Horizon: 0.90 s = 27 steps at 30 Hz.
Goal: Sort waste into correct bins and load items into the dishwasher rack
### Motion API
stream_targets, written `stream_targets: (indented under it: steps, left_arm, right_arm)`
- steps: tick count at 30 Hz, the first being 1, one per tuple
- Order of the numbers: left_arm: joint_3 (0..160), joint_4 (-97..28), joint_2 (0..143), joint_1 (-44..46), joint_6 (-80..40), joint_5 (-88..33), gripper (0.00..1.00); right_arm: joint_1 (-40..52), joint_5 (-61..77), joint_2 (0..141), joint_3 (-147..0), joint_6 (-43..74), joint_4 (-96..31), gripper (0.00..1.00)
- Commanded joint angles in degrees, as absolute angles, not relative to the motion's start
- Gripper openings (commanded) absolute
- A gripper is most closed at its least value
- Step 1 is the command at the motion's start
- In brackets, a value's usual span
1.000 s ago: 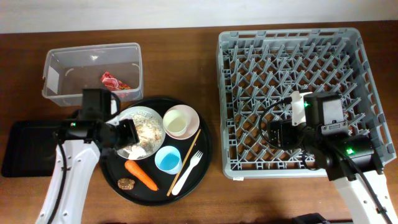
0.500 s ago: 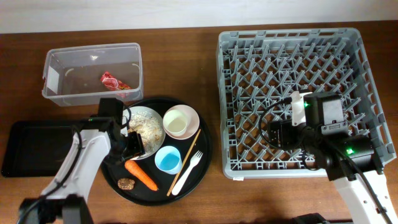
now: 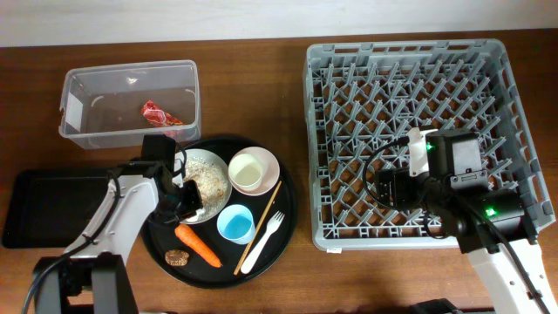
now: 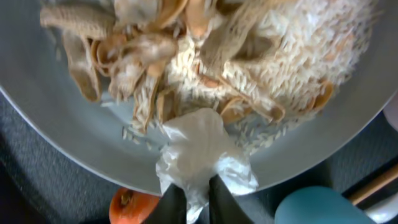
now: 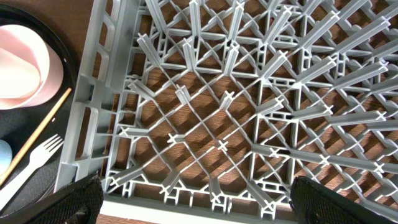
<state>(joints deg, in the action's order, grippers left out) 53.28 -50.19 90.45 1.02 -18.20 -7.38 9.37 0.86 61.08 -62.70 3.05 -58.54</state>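
My left gripper (image 4: pixel 198 202) is shut on the small white scrap (image 4: pixel 202 146) at the near edge of the pale plate (image 4: pixel 62 118), which holds rice-like scraps (image 4: pixel 311 68). In the overhead view this gripper (image 3: pixel 190 199) sits at the plate's lower edge, above the carrot (image 3: pixel 199 246) and the brown lump (image 3: pixel 178 257). The red wrapper (image 3: pixel 160 113) lies in the clear tub (image 3: pixel 78 87). The cream-pink bowl (image 3: pixel 254 169), blue cup (image 3: pixel 235 223), fork (image 3: pixel 264 237) and chopstick (image 3: pixel 261 222) rest on the round tray. My right gripper (image 5: pixel 196 202) hangs open over the grey rack (image 3: pixel 318 131).
The round black tray (image 3: pixel 288 205) carries the dishes and lies between the tub and the rack. A flat black rectangular tray (image 3: pixel 44 205) lies at the left table edge. The rack's upright pegs (image 5: pixel 249 124) stand under the right gripper.
The left gripper slid down to the plate's lower edge and its jaws closed on the white scrap. The right arm has not moved.
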Motion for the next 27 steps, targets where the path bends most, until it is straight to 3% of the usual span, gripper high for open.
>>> stream_targets:
  steps: [1,6,12,18,19,20,23,27]
  left_arm:
    - [58.5,-54.1,89.1,1.0,-18.3,-8.3,0.11]
    - [70.6,-58.9,86.1,1.0,-18.1,-7.6,0.11]
    - [77.2,-39.1,86.5,1.0,-18.1,5.3,0.11]
    - [77.2,-27.4,93.0,1.0,-18.2,7.0,0.11]
    - [77.2,-26.2,94.7,1.0,-18.1,6.9,0.15]
    - [77.2,-25.1,96.2,1.0,-18.1,6.9,0.29]
    - [77.2,-23.0,98.9,1.0,-18.1,6.9,0.53]
    - [77.5,-21.5,99.2,1.0,-18.0,6.9,0.59]
  right_arm:
    - [9.7,0.2,61.1,-63.8,3.5,-58.6,0.98]
    - [9.7,0.2,61.1,-63.8,3.5,-58.5,0.99]
    - [9.7,0.2,61.1,-63.8,3.5,-58.6,0.98]
    - [9.7,0.2,61.1,-63.8,3.5,-58.6,0.99]
    - [9.7,0.2,61.1,-63.8,3.5,-58.6,0.99]
    - [9.7,0.2,61.1,-63.8,3.5,-58.6,0.99]
    - [9.7,0.2,61.1,-63.8,3.5,-58.6,0.99]
    - [9.7,0.2,61.1,-63.8,3.5,-58.6,0.99]
